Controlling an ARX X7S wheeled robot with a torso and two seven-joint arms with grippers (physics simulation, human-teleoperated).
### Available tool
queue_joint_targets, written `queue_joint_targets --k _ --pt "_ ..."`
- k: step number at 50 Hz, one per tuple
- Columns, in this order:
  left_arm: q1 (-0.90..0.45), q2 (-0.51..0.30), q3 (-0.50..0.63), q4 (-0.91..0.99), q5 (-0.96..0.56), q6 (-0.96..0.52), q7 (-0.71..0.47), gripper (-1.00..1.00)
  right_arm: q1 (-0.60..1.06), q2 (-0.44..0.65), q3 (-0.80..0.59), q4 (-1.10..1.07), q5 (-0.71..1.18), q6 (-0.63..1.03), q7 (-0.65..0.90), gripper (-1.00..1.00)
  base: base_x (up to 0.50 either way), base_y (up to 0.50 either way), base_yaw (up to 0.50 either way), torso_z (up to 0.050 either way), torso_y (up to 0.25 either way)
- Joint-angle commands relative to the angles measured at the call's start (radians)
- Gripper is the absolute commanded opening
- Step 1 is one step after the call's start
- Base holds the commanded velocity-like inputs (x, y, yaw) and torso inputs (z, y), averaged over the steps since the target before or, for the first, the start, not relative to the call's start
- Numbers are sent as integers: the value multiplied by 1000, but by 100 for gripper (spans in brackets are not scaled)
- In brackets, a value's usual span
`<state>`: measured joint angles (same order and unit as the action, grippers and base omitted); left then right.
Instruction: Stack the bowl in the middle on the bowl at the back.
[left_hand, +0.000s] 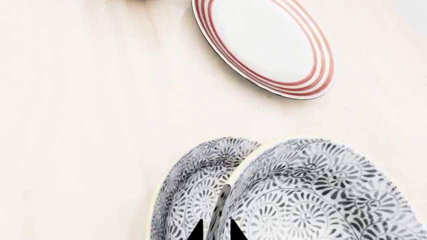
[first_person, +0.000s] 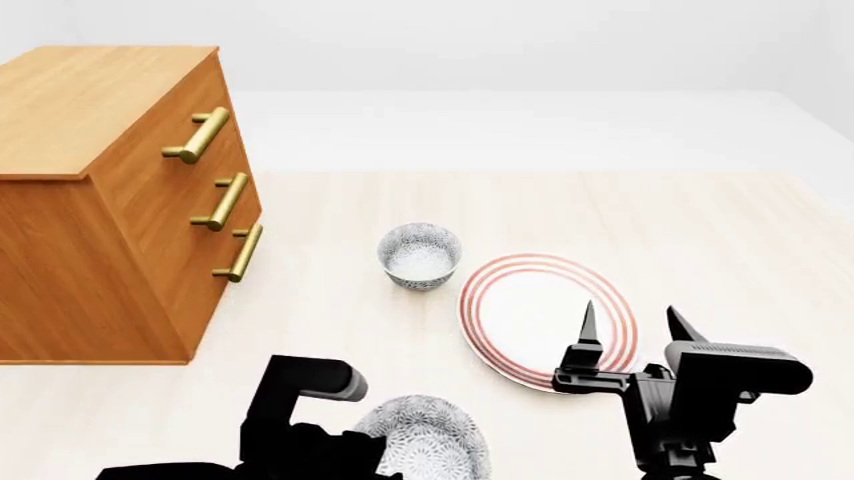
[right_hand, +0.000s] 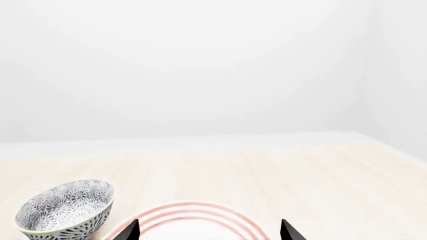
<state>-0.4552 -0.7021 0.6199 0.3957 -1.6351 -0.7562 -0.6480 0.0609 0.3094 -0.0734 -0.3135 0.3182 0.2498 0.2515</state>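
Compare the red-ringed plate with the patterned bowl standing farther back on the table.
The red-ringed plate is wide and nearly flat; the back bowl is narrower and deep. The plate is white with concentric red rings at its rim; the bowl carries a dense black-and-white floral pattern inside. The plate lies nearer the right gripper; the bowl stands farther back. Both rest apart on the table.

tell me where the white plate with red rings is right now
In the head view the white plate with red rings lies flat on the pale wooden table, right of centre, just right of the patterned bowl at the back.
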Motion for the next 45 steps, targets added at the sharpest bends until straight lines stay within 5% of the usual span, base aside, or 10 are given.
queue_joint_targets --k 1,6,7,30,45 --pt "-4 1 -5 3 -6 9 17 -100 1 2 -2 9 5 -6 0 100 0 0 0 0 0" --pt "-3 0 -7 3 -2 14 21 -100 0 3 -3 10 6 -8 0 100 0 0 0 0 2" --pt "-3 -1 -8 3 -2 15 22 100 0 3 -3 11 7 -8 0 100 0 0 0 0 0" --pt "14 -25 -43 55 12 57 35 100 -4 9 -6 20 13 -17 5 100 0 0 0 0 0" --pt "20 -121 -200 210 -32 168 89 100 -5 14 -10 10 17 -14 11 100 0 0 0 0 0"
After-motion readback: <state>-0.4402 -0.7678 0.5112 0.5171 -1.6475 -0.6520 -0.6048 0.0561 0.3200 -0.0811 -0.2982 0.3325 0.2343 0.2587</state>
